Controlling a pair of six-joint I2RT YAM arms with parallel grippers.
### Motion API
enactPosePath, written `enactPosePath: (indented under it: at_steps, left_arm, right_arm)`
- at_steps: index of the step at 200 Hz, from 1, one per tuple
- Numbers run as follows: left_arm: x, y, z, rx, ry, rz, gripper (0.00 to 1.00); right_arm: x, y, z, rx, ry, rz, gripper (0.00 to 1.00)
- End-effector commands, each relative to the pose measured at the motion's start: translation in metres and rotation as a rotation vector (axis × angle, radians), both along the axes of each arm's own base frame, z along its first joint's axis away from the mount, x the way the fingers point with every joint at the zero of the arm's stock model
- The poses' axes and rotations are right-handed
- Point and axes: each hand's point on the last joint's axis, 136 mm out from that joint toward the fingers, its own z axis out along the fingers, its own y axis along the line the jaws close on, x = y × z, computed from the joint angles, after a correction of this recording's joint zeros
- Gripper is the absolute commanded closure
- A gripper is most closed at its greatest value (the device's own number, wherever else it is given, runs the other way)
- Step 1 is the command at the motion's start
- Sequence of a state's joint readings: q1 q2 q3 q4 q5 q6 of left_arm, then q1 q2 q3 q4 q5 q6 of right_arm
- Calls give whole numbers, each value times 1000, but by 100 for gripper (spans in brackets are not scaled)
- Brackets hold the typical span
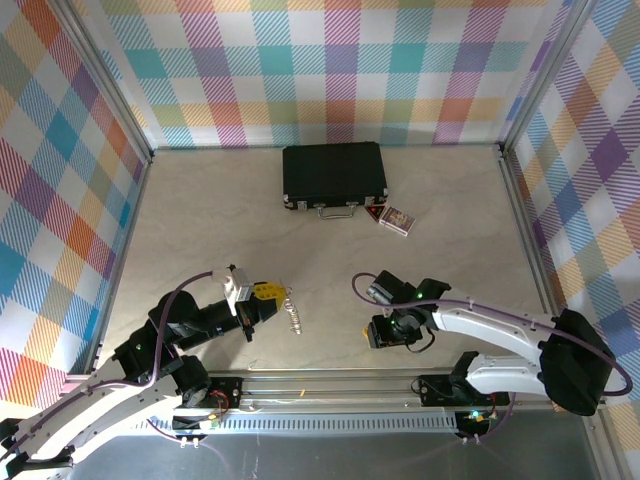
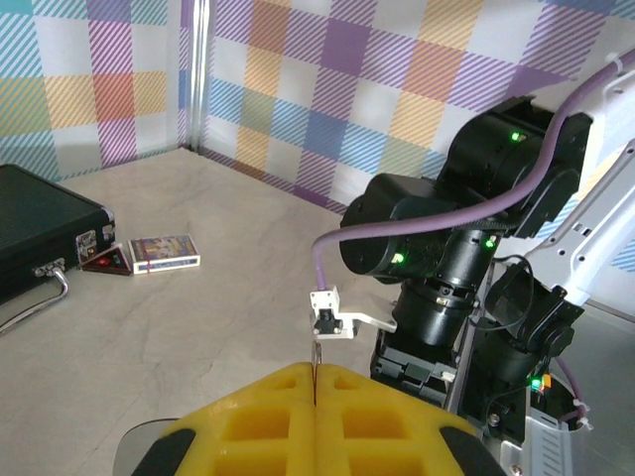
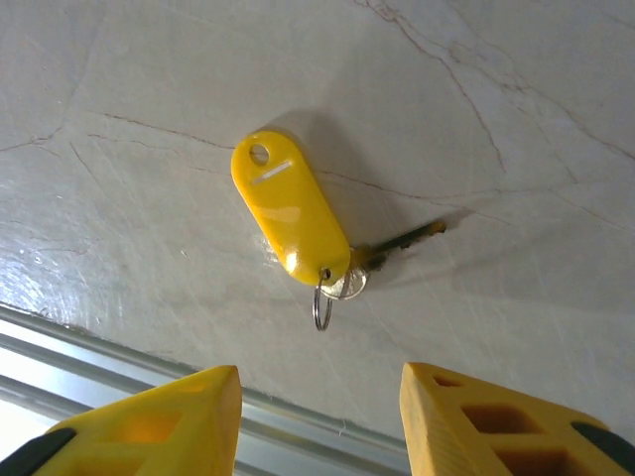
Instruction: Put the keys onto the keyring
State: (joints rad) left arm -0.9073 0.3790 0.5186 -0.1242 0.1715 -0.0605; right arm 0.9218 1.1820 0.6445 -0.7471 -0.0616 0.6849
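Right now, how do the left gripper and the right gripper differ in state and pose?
Opening: the left gripper has its fingers pressed together, no gap; the right gripper holds its fingers apart. Aim: the left gripper points roughly level across the table toward the right arm; the right gripper points down at the table, over the yellow-tagged key, not touching it. Both have yellow fingers.

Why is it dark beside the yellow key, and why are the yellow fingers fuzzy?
Right wrist view: the yellow key casts a soft shadow rightward on the table; same view, the right gripper has soft-edged fingertips, probably too close to the lens.
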Motion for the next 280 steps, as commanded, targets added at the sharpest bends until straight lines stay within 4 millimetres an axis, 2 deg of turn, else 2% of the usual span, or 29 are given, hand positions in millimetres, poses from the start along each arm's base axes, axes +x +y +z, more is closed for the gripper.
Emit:
enactPosePath:
  at_steps: [1,54,113,280]
  left_arm:
    - [-5,2,31,-86,-58,-19,100]
    - [-6,1,31,-93,-64,-23,100]
    - [-6,1,31,-96,-63,-24,100]
    - [-7,2,32,-101,-60,-28,100]
  right_arm:
    - [4,8,-2,63,-56,-8,54]
    - [4,8,-10,86,-120,20,56]
    - [1,2,-15,79,-133,19,70]
    - [3,7,-22,84,-141,47,80]
